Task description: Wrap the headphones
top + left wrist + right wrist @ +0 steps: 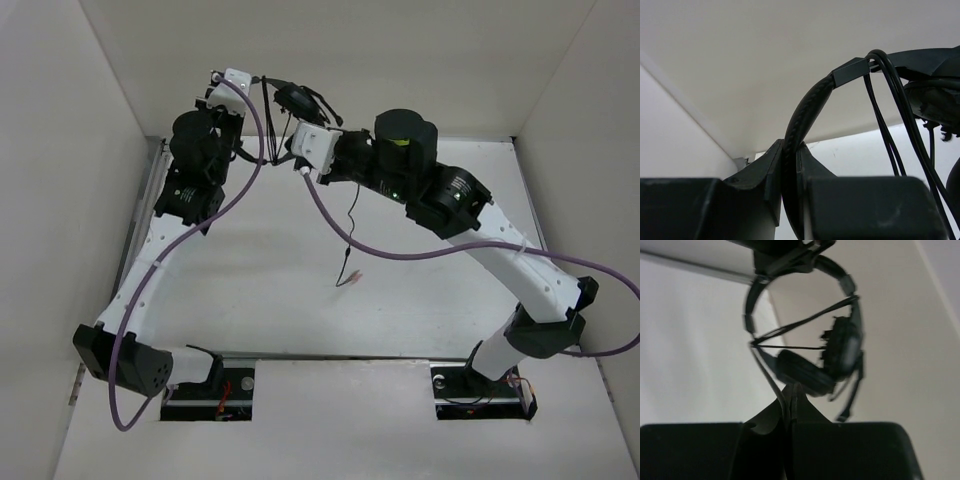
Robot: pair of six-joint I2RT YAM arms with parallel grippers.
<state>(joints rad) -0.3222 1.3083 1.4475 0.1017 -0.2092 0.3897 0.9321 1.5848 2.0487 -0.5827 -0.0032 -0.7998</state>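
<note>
1. Headphones point(295, 100): hanging in the air over the far end of the bench point(240, 290), held up between the two wrists.
2. Left fingers point(767, 172): clenching the padded headband point(799, 117), which is arching up and rightward out of them.
3. Right fingers point(767, 415): pinching the thin cable point(772, 377) just under the earcups point(802, 371). The headphones are lying straight ahead of and above these fingers.
4. Cable: strands are already crossing the band's open hoop. The loose tail is dropping toward the bench and ending in the plugs point(348, 281).
5. Judgement: the right arm, holding the cable, is looking better placed to carry the next turn across the band.
6. Unclear: the right wrist view is blurring, so the turns are not countable, and I cannot tell whether the plugs are touching the bench.
</note>
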